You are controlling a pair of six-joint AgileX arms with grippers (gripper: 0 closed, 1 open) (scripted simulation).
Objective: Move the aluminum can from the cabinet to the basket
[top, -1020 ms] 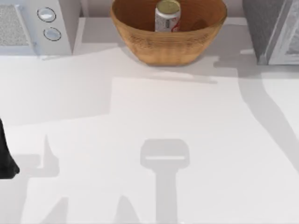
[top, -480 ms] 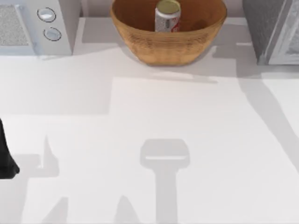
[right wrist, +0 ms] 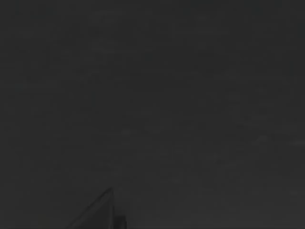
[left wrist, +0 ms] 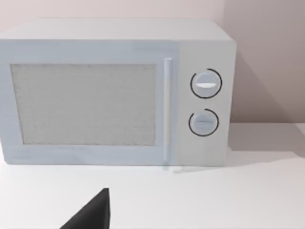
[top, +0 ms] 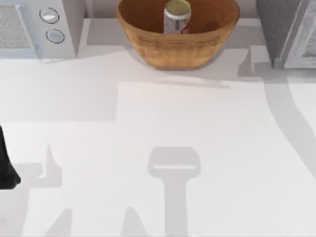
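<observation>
The aluminum can [top: 177, 18], silver with red marks and a pale top, stands upright inside the tan wicker basket [top: 148, 42] at the back middle of the table. The cabinet [top: 281, 29], dark grey speckled with a white-framed front, stands at the back right. My left arm [top: 6, 168] rests at the table's left edge, far from the basket, and nothing touches the can. A dark part of my left gripper [left wrist: 93, 214] shows in the left wrist view, facing a white appliance. The right wrist view is dark.
A white appliance [top: 34, 27] with two round knobs [left wrist: 206, 84] stands at the back left. Arm shadows lie across the white tabletop [top: 163, 128], one running along the right side up to the cabinet.
The shadow beside the cabinet has slid to the right along the back of the table. The can, the basket and my left arm have not moved.
</observation>
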